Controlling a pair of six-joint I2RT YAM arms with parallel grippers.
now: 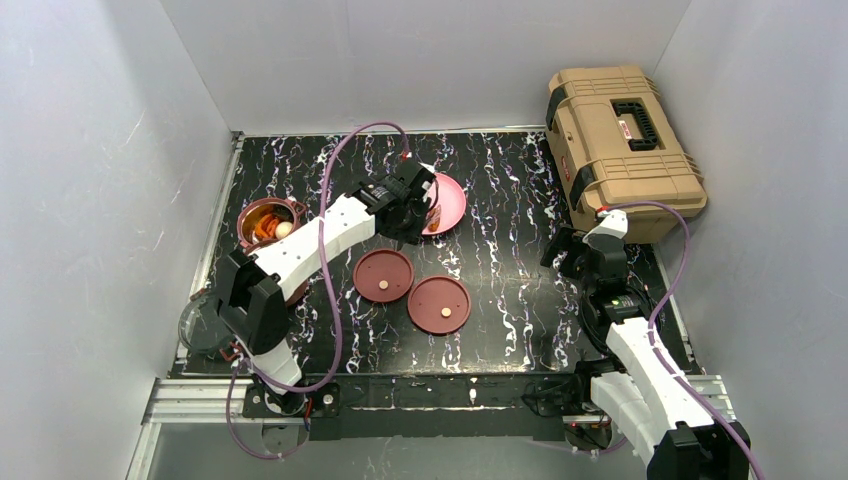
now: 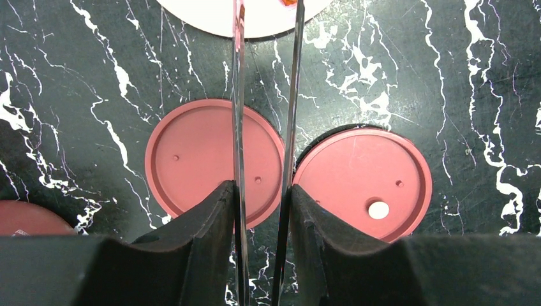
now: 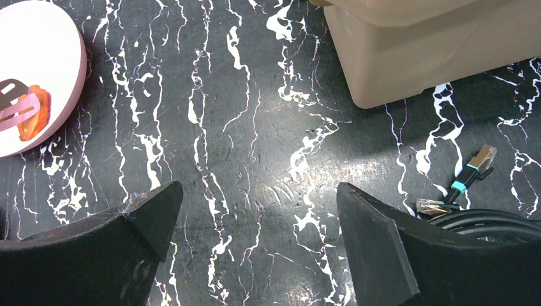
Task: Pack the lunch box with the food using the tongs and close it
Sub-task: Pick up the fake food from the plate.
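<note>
Overhead, the left fingers (image 2: 204,245) clamped the tongs (image 2: 237,127), tips past the rim of the pink plate (image 2: 210,16) at an orange chunk (image 3: 35,111); the right fingers (image 3: 383,255) gaped over open table (image 3: 255,159) beside the tan toolbox (image 3: 434,57).

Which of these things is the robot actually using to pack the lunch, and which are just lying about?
Part of the job:
- tongs, gripped by the left gripper
- maroon bowl holding food
- two flat lids
- orange food piece on the pink plate

Just lying about:
- tan toolbox
- loose cable plug
- right gripper, open and idle
</note>
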